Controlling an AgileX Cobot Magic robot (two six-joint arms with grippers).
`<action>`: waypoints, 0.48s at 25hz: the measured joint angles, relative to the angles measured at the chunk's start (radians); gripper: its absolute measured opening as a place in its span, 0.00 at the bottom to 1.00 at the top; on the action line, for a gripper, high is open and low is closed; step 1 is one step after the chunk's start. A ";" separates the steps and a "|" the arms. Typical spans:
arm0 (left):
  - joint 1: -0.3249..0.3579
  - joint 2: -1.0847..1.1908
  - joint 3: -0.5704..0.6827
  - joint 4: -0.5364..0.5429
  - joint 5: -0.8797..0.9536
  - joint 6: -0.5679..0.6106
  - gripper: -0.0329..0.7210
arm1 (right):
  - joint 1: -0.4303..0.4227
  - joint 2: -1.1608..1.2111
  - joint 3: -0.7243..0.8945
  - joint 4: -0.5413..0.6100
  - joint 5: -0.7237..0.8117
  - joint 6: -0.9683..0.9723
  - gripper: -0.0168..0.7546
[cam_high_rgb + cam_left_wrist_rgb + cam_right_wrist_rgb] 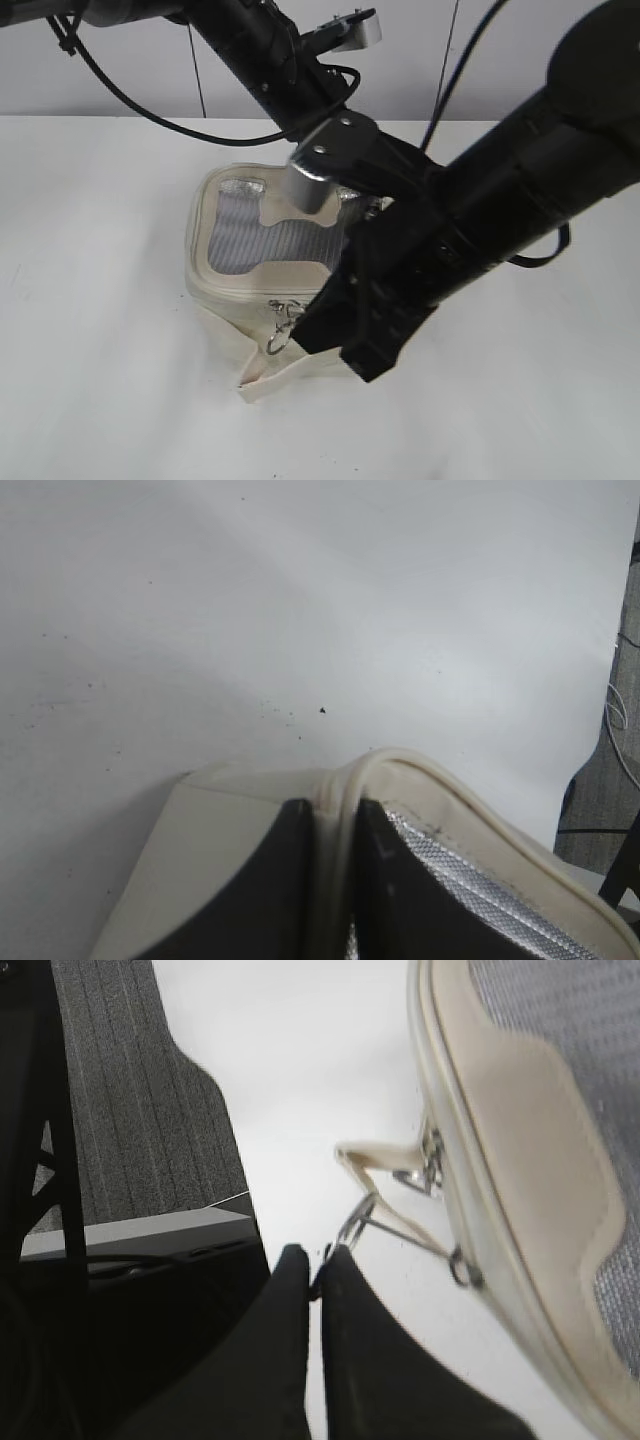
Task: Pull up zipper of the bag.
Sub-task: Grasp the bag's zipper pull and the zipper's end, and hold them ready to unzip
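Observation:
The cream bag (225, 285) stands in the middle of the white table, its grey mesh top (240, 235) facing up. Its zipper sliders (283, 318) sit at the near front corner. My right gripper (318, 1258) is shut there, with the end of a silver ring pull (355, 1222) pinched at its tips; the pull links back to a slider (462, 1265) on the zip track. My left gripper (335, 815) is shut on the bag's cream rim (400, 763) at the far side, silver lining (470, 880) beside it. In the exterior view its tips are hidden behind the right arm.
The flat cream strap (265, 380) hangs loose at the bag's front corner. The right arm (480, 220) crosses over the bag's right half. A dark grey panel and black frame (130, 1090) lie beyond the table edge in the right wrist view. White table (100, 300) surrounds the bag.

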 joint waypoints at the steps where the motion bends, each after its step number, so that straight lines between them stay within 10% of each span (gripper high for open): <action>1: 0.000 0.000 0.000 0.000 0.001 0.000 0.16 | 0.020 0.018 -0.026 -0.001 -0.010 0.000 0.03; 12: 0.000 0.000 0.000 0.001 0.018 0.000 0.16 | 0.089 0.164 -0.178 -0.015 -0.014 0.067 0.04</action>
